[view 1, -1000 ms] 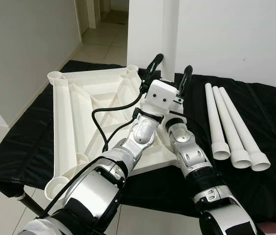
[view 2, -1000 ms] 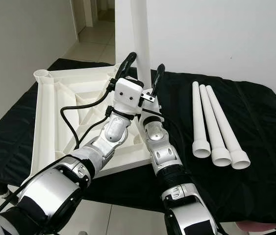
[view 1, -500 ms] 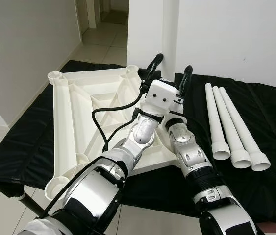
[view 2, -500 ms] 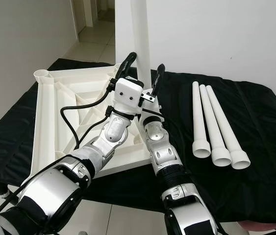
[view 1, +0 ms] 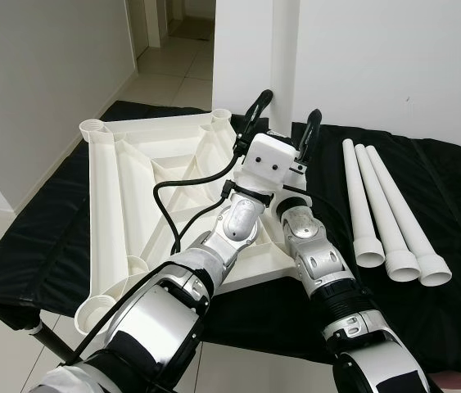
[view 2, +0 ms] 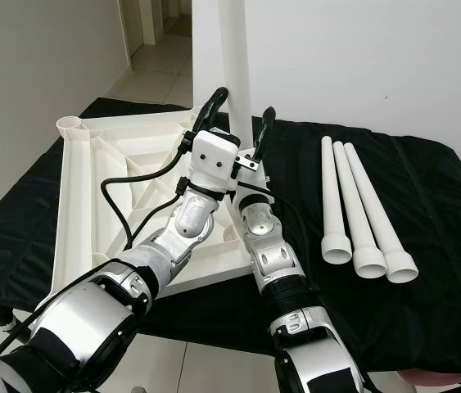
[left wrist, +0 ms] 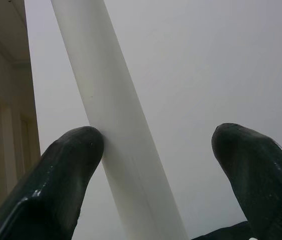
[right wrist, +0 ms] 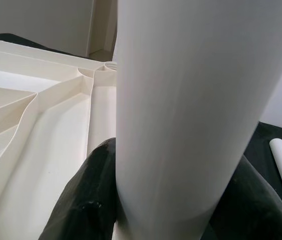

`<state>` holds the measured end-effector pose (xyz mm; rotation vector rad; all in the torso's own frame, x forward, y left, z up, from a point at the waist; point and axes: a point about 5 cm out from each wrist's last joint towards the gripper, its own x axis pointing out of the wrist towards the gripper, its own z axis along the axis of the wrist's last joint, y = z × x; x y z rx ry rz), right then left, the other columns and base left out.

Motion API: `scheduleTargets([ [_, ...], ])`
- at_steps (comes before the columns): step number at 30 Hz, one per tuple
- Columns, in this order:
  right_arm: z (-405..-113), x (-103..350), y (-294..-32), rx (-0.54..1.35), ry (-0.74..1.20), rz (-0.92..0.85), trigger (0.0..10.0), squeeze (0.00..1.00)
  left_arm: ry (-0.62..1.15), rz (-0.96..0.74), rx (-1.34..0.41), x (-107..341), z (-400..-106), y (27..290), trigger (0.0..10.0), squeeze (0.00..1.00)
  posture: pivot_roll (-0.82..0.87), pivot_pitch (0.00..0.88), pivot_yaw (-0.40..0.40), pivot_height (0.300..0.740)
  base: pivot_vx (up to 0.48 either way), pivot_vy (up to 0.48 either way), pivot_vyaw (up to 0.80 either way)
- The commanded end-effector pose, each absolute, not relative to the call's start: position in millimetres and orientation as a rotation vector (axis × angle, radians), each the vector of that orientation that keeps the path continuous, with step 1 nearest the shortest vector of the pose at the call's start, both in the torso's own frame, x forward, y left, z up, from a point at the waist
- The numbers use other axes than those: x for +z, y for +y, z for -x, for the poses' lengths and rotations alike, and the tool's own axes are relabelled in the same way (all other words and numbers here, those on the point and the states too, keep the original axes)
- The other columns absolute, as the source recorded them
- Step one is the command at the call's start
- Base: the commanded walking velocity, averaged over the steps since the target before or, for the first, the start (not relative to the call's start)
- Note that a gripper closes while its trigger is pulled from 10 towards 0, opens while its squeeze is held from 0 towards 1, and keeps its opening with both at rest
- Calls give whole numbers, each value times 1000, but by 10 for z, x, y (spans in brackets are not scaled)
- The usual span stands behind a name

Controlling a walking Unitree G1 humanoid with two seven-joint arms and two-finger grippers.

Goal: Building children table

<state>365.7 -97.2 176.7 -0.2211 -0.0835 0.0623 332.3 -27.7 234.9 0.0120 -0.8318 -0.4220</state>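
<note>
The white tabletop (view 1: 128,184) lies upside down on a black cloth, its ribs and corner sockets facing up. One white leg (view 1: 284,65) is held upright at the tabletop's right edge and rises out of the picture. My left gripper (view 1: 286,121) is open around this leg; in the left wrist view one finger (left wrist: 70,170) touches the leg (left wrist: 115,130) and the other stands apart. Lower down, my right gripper (right wrist: 181,205) is shut on the same leg (right wrist: 191,100) and partly hidden behind my left wrist. Three loose white legs (view 1: 387,209) lie side by side to the right.
The black cloth (view 1: 451,196) covers a low table whose front edge drops off near my body. A white wall (view 1: 394,57) stands close behind. A doorway with a tiled floor (view 1: 169,70) opens at the back left.
</note>
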Motion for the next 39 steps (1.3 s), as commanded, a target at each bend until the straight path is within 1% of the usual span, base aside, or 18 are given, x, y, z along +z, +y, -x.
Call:
scheduleTargets([
  [1,-3699,1757,-1387,-101,-39,150,10000,0,-1147,699,-315,4492,-3165,1762,10000,0,39,0,-39,740,0,0,0],
  [2,-3699,1757,-1387,-101,-39,150,10000,0,-1147,699,-315,4492,-3165,1762,10000,0,39,0,-39,740,0,0,0],
  [3,-3696,1751,-1391,-103,-37,150,10000,0,-1154,694,-317,4510,-3148,1773,10000,0,41,0,0,740,0,0,0],
  [11,-3698,1730,-1417,-121,-31,147,10000,0,-1197,674,-315,4641,-3074,1846,10000,0,48,0,0,740,0,0,0],
  [21,-3704,1733,-1415,-119,-32,149,10000,0,-1192,650,-319,4641,-3099,1853,10000,0,50,0,0,740,0,0,0],
  [24,-3703,1736,-1414,-118,-34,151,10000,0,-1159,617,-328,4602,-3182,1831,10000,0,50,0,0,740,0,0,0],
  [25,-3699,1737,-1422,-120,-35,151,10000,0,-1133,588,-330,4556,-3255,1801,10000,0,50,0,0,740,0,0,0],
  [34,-3695,1728,-1426,-123,-33,151,10000,0,-1115,594,-318,4509,-3321,1820,10000,0,46,0,0,740,0,0,0],
  [35,-3694,1726,-1429,-124,-32,151,10000,0,-1114,595,-316,4505,-3325,1825,10000,0,46,0,-32,740,0,0,0],
  [39,-3694,1726,-1429,-124,-32,151,10000,0,-1114,595,-316,4505,-3325,1825,10000,0,46,0,-32,740,0,0,0],
])
